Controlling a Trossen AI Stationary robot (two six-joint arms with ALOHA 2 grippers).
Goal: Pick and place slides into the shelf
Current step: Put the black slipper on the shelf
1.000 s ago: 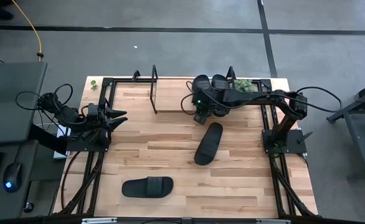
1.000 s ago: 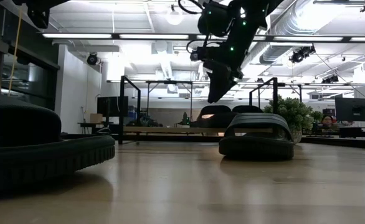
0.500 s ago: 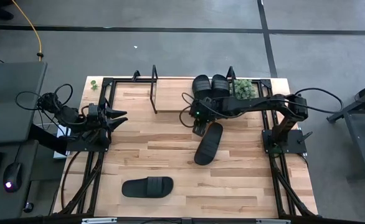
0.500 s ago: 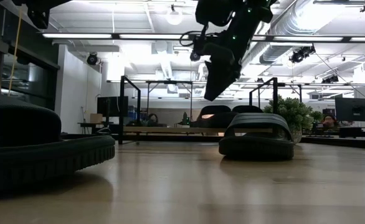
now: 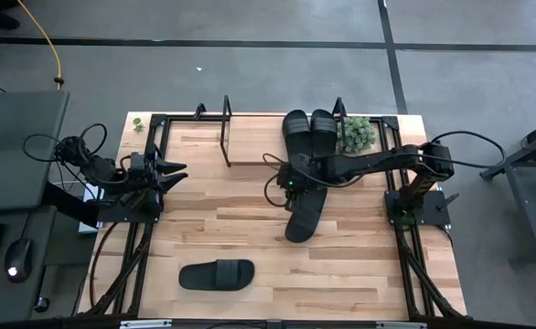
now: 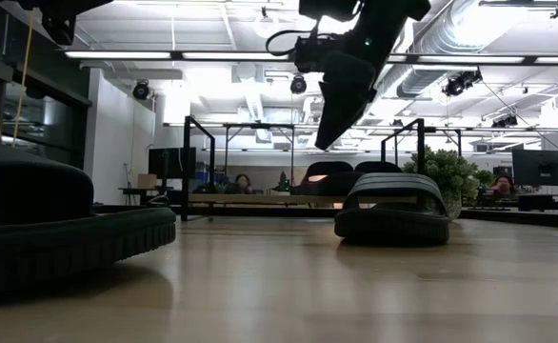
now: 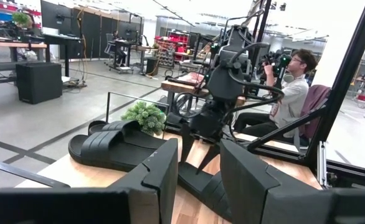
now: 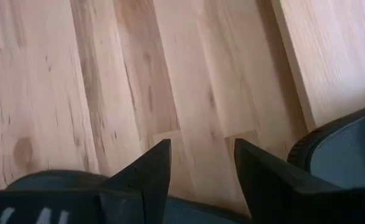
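On the far side of the wooden desk (image 5: pixel 250 219), two black slides (image 5: pixel 308 132) lay side by side on the light board of the low shelf (image 5: pixel 250 144), at its right end, just beside a small green plant (image 5: pixel 358 132). The rest of the shelf board, toward its left frame, carried nothing. The right gripper (image 5: pixel 293 185) hung above the desk just in front of the shelf, over the far end of a third slide (image 5: pixel 305 211) that lay at a slant in the middle of the desk. In the low view the gripper (image 6: pixel 331 124) was well clear of the desk top, above and to the left of that slide (image 6: pixel 391 210). The right wrist view showed its jaws parted with bare wood between the fingertips (image 8: pixel 146 171) and nothing held, a dark sandal edge visible to either side. A fourth slide (image 5: pixel 216 275) rested apart from the others near the front left of the desk, lying crosswise. The left gripper (image 5: pixel 175 172) waited at the desk's left edge, pointed inward over the wood. Its jaws stood a little apart and gripped nothing, as the left wrist view past its own fingers (image 7: pixel 161 180) showed. That view looked across to the two shelved slides (image 7: pixel 117 144), the plant (image 7: pixel 146 116) and the right arm (image 7: pixel 223 81), with a seated person (image 7: pixel 288 93) in the room beyond.
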